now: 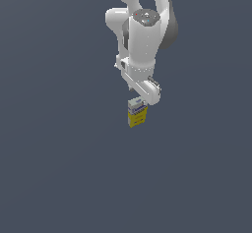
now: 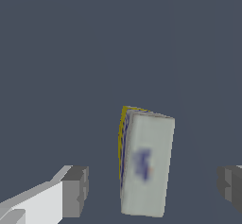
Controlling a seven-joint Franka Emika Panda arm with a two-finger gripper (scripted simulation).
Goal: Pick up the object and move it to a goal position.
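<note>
1. The arm [image 1: 142,35] wears smooth, glossy white shells with rounded, bulging joints.
2. A dark grey band runs down the side of the upper link, toward the exterior view's right.
3. The round cap [image 1: 146,17] on top of the wrist joint is grey, with small marks on it, one of them reddish; they are too small to read.
4. The hand housing lower down is white and blocky, with a darker seam along its edge.
5. In the wrist view, the gripper [image 2: 153,185] has dark grey, squarish fingertips [image 2: 75,191]; one sits on a white, angular finger body.
6. No cables or lettering can be made out.
</note>
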